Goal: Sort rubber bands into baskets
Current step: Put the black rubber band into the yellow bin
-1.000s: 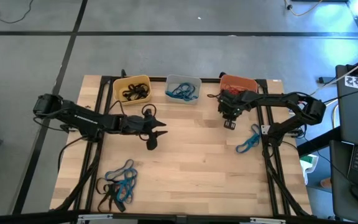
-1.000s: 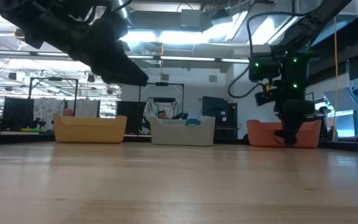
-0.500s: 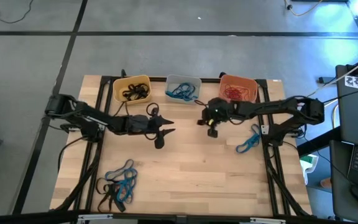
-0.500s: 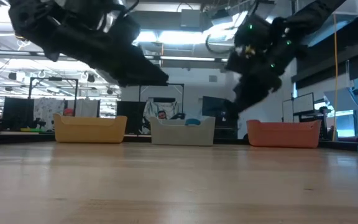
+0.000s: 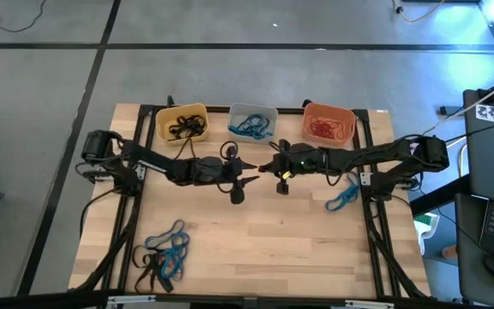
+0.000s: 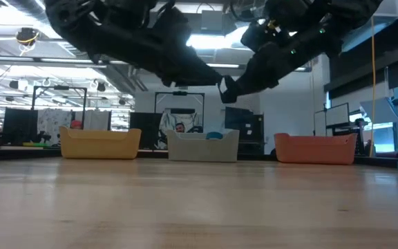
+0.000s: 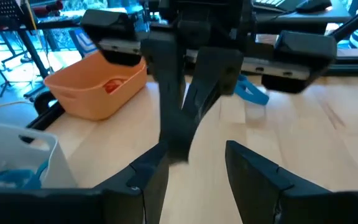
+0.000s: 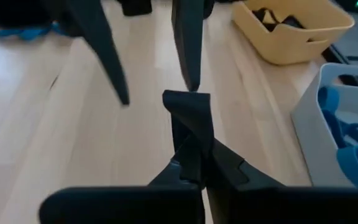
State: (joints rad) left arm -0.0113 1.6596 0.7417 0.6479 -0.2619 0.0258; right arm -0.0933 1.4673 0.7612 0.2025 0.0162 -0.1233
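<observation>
Three baskets stand in a row at the far edge: yellow [image 5: 181, 123] with black rubber bands, pale grey [image 5: 252, 122] with blue ones, orange [image 5: 328, 124] with red ones. Loose bands lie in a heap near the front left [image 5: 163, 253], and some blue ones at the right [image 5: 343, 196]. My left gripper [image 5: 251, 172] [image 7: 194, 152] hovers open over the table's middle. My right gripper [image 5: 265, 167] [image 8: 187, 99] is shut and meets it tip to tip, its fingers [image 7: 182, 134] pointing at the gap between the left ones. A black band shows in the right one, none in the left.
Bare wood lies below both grippers and toward the near edge. Black frame rails [image 5: 363, 180] run along the table's left and right sides. In the low view both arms hang well above the tabletop [image 6: 199, 207].
My right gripper has left the orange basket, swung toward the table's left and tipped up from pointing down to nearly level. My left gripper has gone toward the table's right, still open. Their tips now face each other over the middle.
</observation>
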